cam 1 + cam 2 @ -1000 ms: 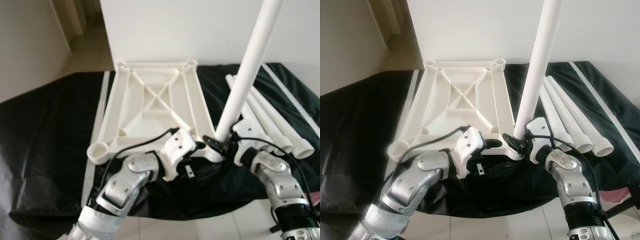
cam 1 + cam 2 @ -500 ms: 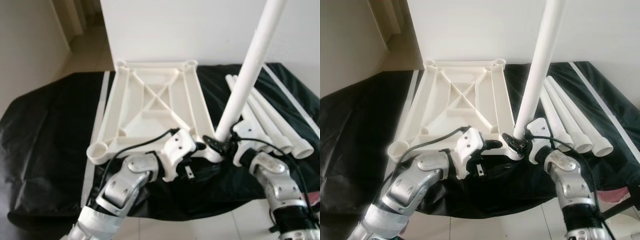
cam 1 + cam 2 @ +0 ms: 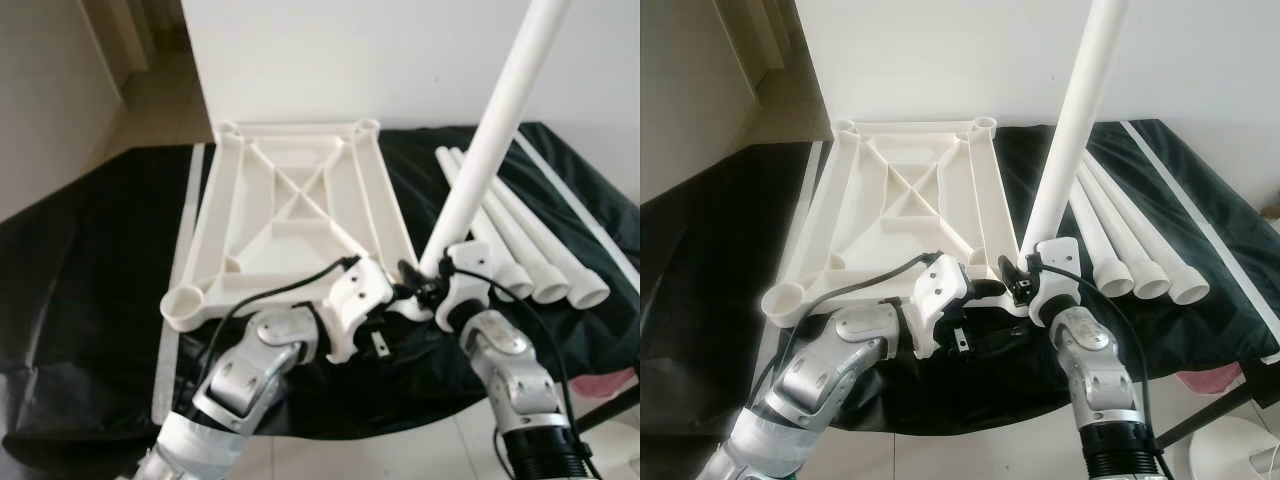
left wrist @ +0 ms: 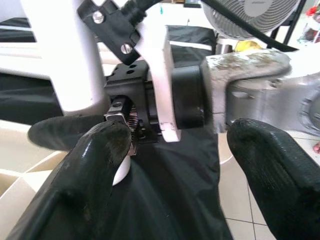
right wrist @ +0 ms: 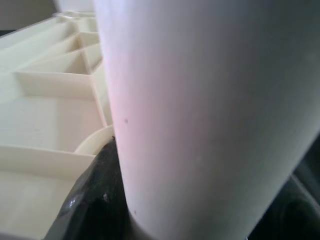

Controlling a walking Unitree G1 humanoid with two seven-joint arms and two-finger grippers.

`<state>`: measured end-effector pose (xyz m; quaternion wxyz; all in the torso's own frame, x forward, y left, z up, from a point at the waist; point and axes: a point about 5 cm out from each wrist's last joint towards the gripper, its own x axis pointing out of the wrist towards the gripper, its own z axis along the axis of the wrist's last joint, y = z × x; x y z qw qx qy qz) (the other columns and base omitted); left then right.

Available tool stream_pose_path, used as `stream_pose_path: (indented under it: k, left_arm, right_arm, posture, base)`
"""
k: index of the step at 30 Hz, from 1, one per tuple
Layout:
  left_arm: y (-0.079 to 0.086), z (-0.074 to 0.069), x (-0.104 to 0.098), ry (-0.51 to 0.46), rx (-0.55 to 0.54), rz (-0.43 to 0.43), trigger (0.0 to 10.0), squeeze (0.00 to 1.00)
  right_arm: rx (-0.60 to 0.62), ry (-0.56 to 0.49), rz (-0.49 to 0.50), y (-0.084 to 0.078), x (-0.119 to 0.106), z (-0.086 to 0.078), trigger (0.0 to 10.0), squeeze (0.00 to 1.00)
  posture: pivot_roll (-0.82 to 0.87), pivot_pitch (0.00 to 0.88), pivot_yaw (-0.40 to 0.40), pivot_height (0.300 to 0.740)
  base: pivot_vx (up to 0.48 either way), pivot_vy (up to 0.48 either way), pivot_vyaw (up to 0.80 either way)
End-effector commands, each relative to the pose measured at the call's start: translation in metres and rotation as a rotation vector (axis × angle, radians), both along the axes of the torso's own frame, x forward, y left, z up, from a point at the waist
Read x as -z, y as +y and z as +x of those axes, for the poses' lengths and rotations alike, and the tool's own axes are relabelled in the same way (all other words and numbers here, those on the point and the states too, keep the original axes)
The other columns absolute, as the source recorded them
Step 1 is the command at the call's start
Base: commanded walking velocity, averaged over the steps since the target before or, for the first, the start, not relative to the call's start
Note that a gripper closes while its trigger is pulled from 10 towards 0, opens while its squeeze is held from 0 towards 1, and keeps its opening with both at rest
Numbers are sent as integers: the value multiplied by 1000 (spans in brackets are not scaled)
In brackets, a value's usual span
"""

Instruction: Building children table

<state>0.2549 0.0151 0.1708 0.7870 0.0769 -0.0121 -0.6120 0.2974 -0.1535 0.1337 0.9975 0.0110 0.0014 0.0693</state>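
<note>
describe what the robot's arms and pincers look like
Both arms are silver metal with rounded jointed segments. Each ends in a white wrist housing with a black cable looped over it. The left pincer has two thick, textured black fingers; the right pincer is black too.

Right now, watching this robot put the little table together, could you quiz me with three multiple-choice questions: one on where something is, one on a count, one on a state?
1. Where does the upright table leg meet the upturned tabletop?
A. near right corner
B. far left corner
C. centre

2. How many spare legs lie on the black sheet?
A. one
B. three
C. five

3. What is the right gripper doing?
A. hanging idle
B. open over the floor
C. shut on the leg

Answers: 1 A, its base stands at that corner socket. 2 B, three open ends lie side by side. 3 C, its fingers clasp the base, while the left gripper waits open beside it.
</note>
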Motion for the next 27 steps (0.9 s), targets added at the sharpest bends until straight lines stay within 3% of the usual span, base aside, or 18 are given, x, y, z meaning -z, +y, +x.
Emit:
stream_pose_path:
  k: [1,5,7,8,12,17,27]
  left_arm:
    - [1,2,4,0,-3,19,10000,0]
    - [2,3,4,0,-8,20,10000,0]
    - [4,5,3,-1,-19,20,10000,0]
    - [8,10,2,-5,-44,21,10000,0]
    - [17,23,-3,-13,-90,16,10000,0]
    - [20,28,-4,-18,-126,15,10000,0]
    - [23,30,-4,-58,-172,22,10000,0]
  right_arm:
    - [129,23,56,-3,7,-4,10000,0]
    - [158,22,57,-2,8,-6,10000,0]
    - [228,26,78,3,10,-10,10000,0]
    - [242,36,104,9,12,-12,10000,0]
    - [278,31,115,7,9,-12,10000,0]
    - [246,26,163,13,8,-13,10000,0]
    - [242,24,149,17,7,-15,10000,0]
  posture:
    - [-100,41,24,740]
    - [-100,41,24,740]
    - [-96,41,23,740]
    - [-100,40,28,740]
    - [-110,38,36,740]
    - [-110,37,35,740]
    - [-100,31,28,740]
  base:
    - [0,0,0]
    - [0,0,0]
    - [0,0,0]
    - [0,0,0]
    - [0,0,0]
    - [0,0,0]
    - [0,0,0]
